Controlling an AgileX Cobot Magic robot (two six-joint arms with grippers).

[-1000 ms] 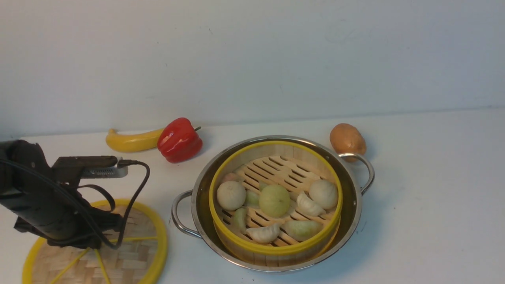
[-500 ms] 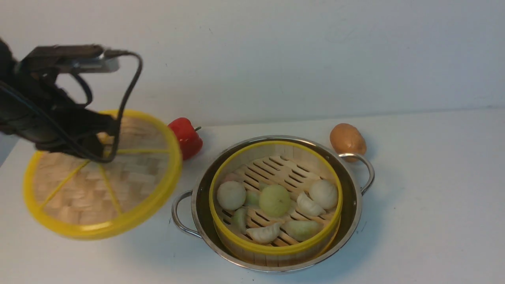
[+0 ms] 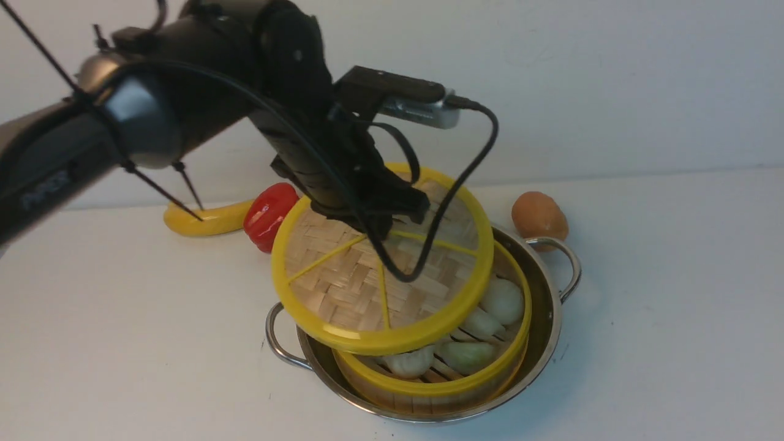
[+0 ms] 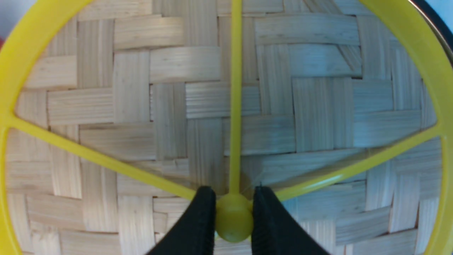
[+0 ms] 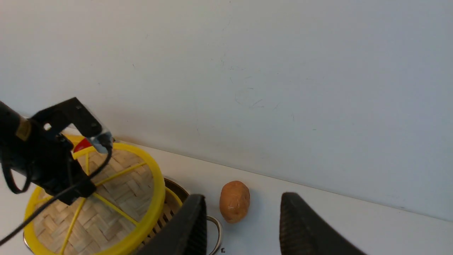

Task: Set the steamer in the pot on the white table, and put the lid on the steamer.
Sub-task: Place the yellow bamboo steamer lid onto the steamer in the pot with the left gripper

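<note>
The steamer [image 3: 484, 373], a bamboo basket with a yellow rim and pale buns inside, sits in the shiny steel pot [image 3: 545, 318] on the white table [image 3: 661, 318]. The lid [image 3: 367, 288], a woven disc with yellow rim and spokes, hangs tilted in the air over the steamer's left part, hiding much of it. My left gripper [image 4: 231, 198] is shut on the lid's round yellow centre knob [image 4: 233, 217]. In the front view the left gripper [image 3: 383, 223] sits above the lid's middle. My right gripper [image 5: 242, 202] stands open and empty, off to the right of the pot.
A red bell pepper [image 3: 269, 214] and a yellow banana [image 3: 208, 222] lie behind the pot on the left. A brown potato [image 3: 539, 215] rests by the pot's right handle [image 3: 566, 260]. A pale wall runs along the table's far edge.
My left arm has lifted the lid off the table at the left and carried it right, up over the steamer. The pot and steamer have stayed put.
</note>
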